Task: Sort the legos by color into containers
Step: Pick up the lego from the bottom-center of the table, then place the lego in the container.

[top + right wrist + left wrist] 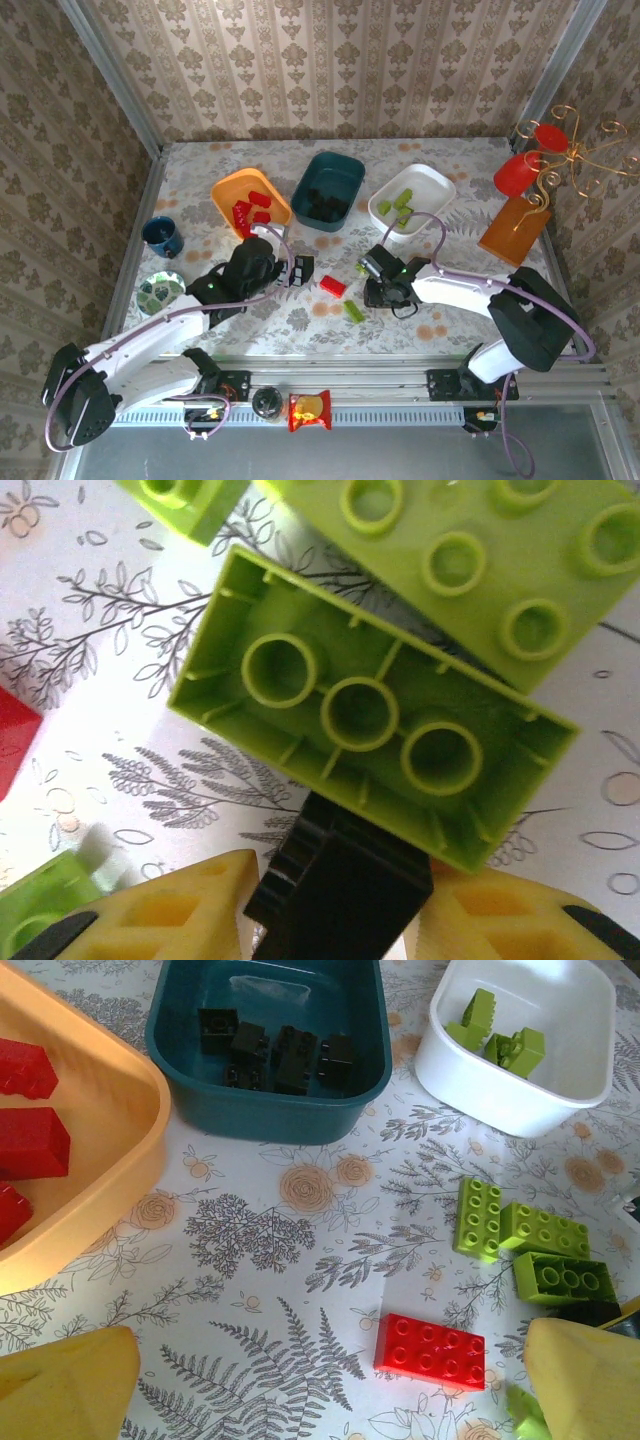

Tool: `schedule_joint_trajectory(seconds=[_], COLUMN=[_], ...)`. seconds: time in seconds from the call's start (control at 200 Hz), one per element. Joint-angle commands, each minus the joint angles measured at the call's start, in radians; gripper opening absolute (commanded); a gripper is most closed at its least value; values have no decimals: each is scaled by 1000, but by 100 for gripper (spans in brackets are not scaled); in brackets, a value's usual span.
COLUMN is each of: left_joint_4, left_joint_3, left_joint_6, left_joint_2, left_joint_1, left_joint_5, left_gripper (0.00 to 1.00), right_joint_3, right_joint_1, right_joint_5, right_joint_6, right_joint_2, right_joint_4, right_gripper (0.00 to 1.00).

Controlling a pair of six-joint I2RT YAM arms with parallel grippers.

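The right tool (340, 875) is clamped on a black brick (345, 910). In the right wrist view its yellow fingers (190, 915) press against both sides of the brick at the bottom of the frame. Just above, and touching it, lies a hollow-side-up lime brick (370, 720). A studs-up lime brick (480, 560) fills the upper right. In the top view this tool sits right of centre on the counter (200, 165), below the white bin (432, 180).

The left tool (330, 1360) is wide apart and holds nothing, with its fingers at the two bottom corners of the left wrist view. A red brick (430, 1348) lies flat on the counter near the right-hand finger.

In that same view the orange bin (130, 1110) at the left edge holds red bricks (30, 1142). The teal bin (260, 1120) at top centre holds black bricks (280, 1055). The white bin at the upper right holds lime bricks (500, 1045).

In the top view a loose lime brick (354, 310) lies at centre, just right of and below the red brick.
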Motion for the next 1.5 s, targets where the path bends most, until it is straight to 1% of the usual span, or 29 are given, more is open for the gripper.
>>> schedule_joint_trajectory(seconds=[0.0,0.085,0.17,0.265,0.36,0.42,0.495,0.55,0.575,0.73,0.845,0.93,1.02,1.205,1.32,1.49], left_joint_4=[5,12,13,10,-3,-12,-21,-24,-26,-30,-50,-45,-37,-56,-62,-66], left_joint_3=[-16,-16,-11,-11,-13,-14,-18,-20,-20,-23,-23,-29,-30,-29,-42,-48], left_joint_6=[-3,0,2,1,2,6,7,9,9,20,20,17,12,0,-13,-22], left_joint_2=[-11,-6,4,7,4,-5,-16,-24,-28,-31,-28,-33,-34,-41,-51,-47], left_joint_1=[-3,-4,-2,-3,-2,-2,-2,-2,-2,1,4,7,8,9,7,7], left_joint_5=[-18,-16,-15,-16,-20,-25,-42,-48,-53,-61,-70,-69,-53,-41,-25,-20], left_gripper=[100,100,100,100,100,100,100,100,100,100,100,100,100,100,100,100], right_joint_3=[-20,-18,-5,8,11,2,-5,-5,-4,31,132,246,355,632,808,1032], right_joint_1=[4,5,5,5,5,5,5,4,5,4,-6,-43,-98,-168,-195,-212], right_joint_5=[64,48,44,48,48,45,38,25,14,-29,-30,-45,-115,-159,-145,-82], right_joint_6=[19,8,3,-2,-5,-8,-19,-38,-45,-100,-167,-222,-243,-269,-275,-294], right_joint_2=[-43,-50,-39,-17,-9,-29,-72,-96,-138,-253,-266,-201,-111,205,386,592], right_joint_4=[-39,-11,1,1,-12,-18,-30,-37,-40,-39,-28,-3,67,106,74,-16], right_gripper=[45,55,55,50,38,32,27,25,25,22,21,19,19,19,18,19])
